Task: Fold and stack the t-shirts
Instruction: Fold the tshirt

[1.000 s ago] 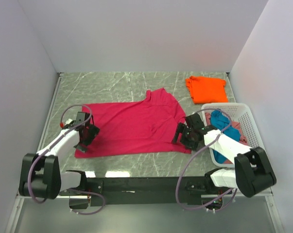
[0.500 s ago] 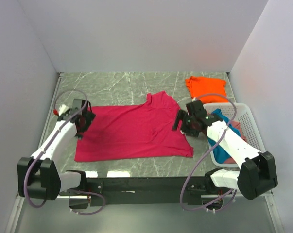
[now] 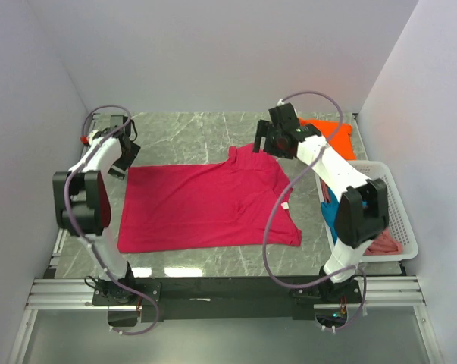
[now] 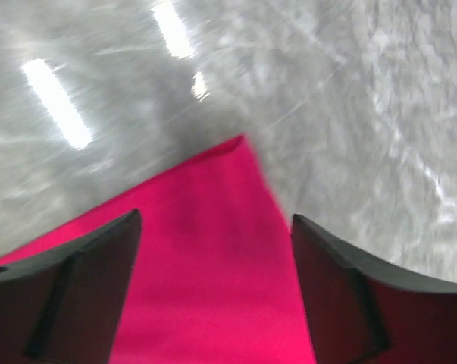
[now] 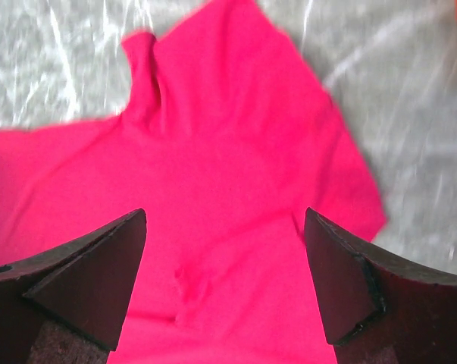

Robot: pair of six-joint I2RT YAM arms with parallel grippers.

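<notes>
A large crimson t-shirt (image 3: 205, 201) lies spread flat on the marble table. My left gripper (image 3: 125, 158) hangs open over the shirt's far left corner (image 4: 232, 155), a finger (image 4: 84, 273) on either side of the cloth (image 4: 213, 288). My right gripper (image 3: 264, 141) hovers open above the far right part of the same shirt (image 5: 236, 144), near the sleeve and collar, with nothing between its fingers (image 5: 349, 273). An orange t-shirt (image 3: 333, 138) lies at the back right, partly behind the right arm. Teal (image 3: 328, 214) and pink (image 3: 383, 243) shirts sit in the basket.
A white lattice basket (image 3: 395, 199) stands at the right edge of the table. White walls close in the left, back and right sides. Bare marble (image 3: 190, 133) shows behind the crimson shirt, and the black rail (image 3: 213, 287) runs along the near edge.
Both arms have swung from the shirt's near side to its far side, the left to the far left corner, the right to the far right sleeve. The shirt lies unmoved.
</notes>
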